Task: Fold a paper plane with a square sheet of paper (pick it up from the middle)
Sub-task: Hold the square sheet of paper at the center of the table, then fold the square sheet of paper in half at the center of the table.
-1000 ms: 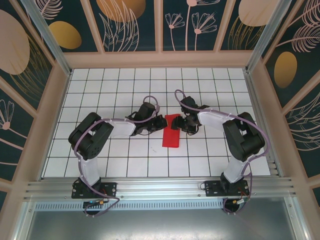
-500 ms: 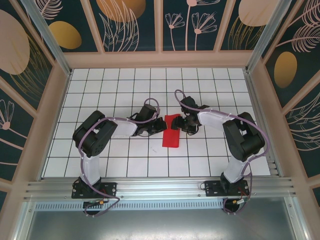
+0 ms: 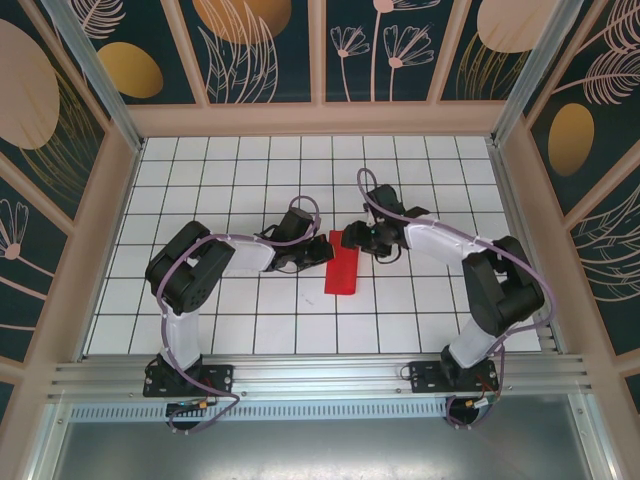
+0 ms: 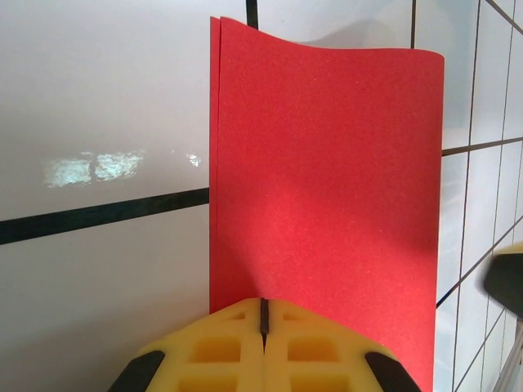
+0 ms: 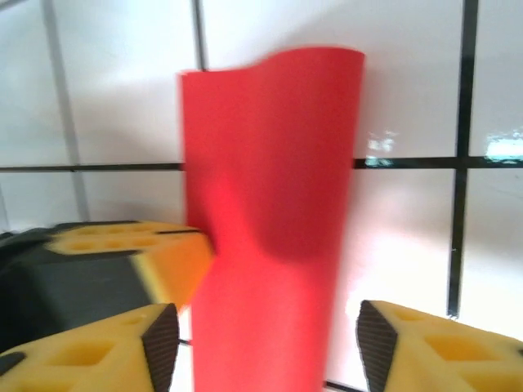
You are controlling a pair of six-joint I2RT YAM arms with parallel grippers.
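Observation:
The square sheet of paper (image 3: 342,272) lies folded in half as a long red rectangle on the white tiles. One long side is the rounded fold and the other shows two loose edges (image 4: 215,163). My left gripper (image 3: 326,250) is shut, its yellow tips (image 4: 264,314) over the paper's (image 4: 327,163) near edge with the paper most likely pinched between the jaws. My right gripper (image 3: 353,238) stands open above the strip's far end. In the right wrist view its fingers straddle the paper (image 5: 270,204) across its width, and the right gripper (image 5: 265,343) holds nothing. The left gripper (image 5: 139,253) touches the strip's side there.
White tiled floor (image 3: 420,310) with black grid lines, walled by wooden frames at the back (image 3: 320,120) and both sides. An aluminium rail (image 3: 320,372) carries the arm bases at the near edge. Both arms crowd the middle of the floor.
The right gripper has risen over the paper's far end and its jaws have narrowed somewhat. The left gripper stays shut at the paper's left edge. The paper has not moved.

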